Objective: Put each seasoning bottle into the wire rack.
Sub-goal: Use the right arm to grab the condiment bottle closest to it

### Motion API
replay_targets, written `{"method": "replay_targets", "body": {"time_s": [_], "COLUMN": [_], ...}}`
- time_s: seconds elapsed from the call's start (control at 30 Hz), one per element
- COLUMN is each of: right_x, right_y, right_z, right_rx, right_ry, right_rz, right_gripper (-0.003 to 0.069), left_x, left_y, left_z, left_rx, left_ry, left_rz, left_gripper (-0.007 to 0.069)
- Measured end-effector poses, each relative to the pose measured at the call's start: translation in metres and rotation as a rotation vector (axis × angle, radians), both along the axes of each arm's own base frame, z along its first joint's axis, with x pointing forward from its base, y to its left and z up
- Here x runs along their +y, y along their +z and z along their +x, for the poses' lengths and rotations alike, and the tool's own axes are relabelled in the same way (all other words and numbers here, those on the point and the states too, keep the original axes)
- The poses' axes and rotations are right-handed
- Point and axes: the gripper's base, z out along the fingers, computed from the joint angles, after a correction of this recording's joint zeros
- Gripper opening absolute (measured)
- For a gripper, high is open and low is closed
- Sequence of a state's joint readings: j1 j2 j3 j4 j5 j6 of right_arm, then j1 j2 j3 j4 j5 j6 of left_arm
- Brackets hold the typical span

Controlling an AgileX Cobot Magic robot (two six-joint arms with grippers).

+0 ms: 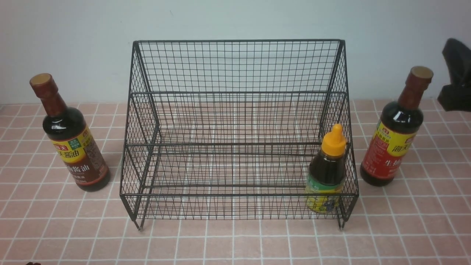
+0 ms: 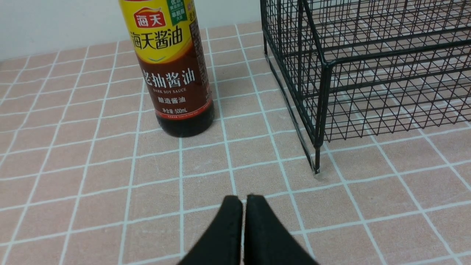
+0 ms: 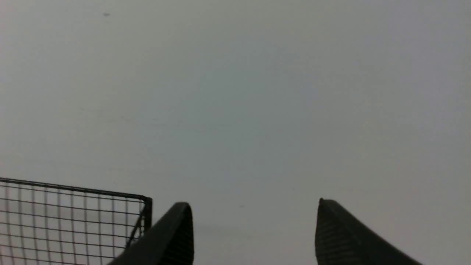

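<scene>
The black wire rack (image 1: 239, 40) stands mid-table. The short seasoning bottle (image 1: 327, 173), orange-capped, stands upright inside the rack's lowest tier at the front right corner. One tall seasoning bottle (image 1: 73, 140) stands on the tiles left of the rack. The other tall seasoning bottle (image 1: 395, 136) stands right of it. My right gripper (image 1: 454, 79) hangs high beyond the right bottle. In the right wrist view the right gripper (image 3: 254, 208) is open, empty and faces the wall. My left gripper (image 2: 241, 200) is shut and empty, low over the tiles short of the left bottle (image 2: 173, 73).
The table is pink tile with white grout, and a plain pale wall runs close behind the rack. The rack's front left leg (image 2: 317, 162) stands to one side of my left gripper. The rack's top back corner (image 3: 147, 201) shows beside my right gripper.
</scene>
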State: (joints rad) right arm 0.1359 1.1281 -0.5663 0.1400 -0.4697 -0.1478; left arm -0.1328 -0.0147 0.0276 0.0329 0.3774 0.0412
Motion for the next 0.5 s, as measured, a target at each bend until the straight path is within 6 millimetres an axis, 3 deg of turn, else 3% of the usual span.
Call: {"method": "replay_targets", "body": {"time_s": [0.23, 0.5], "right_x": [0.003, 0.012], "right_y": [-0.023, -0.026], "right_z": [0.027, 0.053], "right_rx": [0.077, 0.095], "right_ry": [0.004, 0.066], "right_rz": [0.066, 0.060], "right_gripper": [0.0412, 0.0412], "left_x": [0.000, 0.000], "left_y": [0.000, 0.000], "left_z": [0.000, 0.000], "left_rx": [0.000, 0.000], "left_ry": [0.000, 0.000], "left_rz": [0.000, 0.000], "left_gripper": [-0.0007, -0.0007]}}
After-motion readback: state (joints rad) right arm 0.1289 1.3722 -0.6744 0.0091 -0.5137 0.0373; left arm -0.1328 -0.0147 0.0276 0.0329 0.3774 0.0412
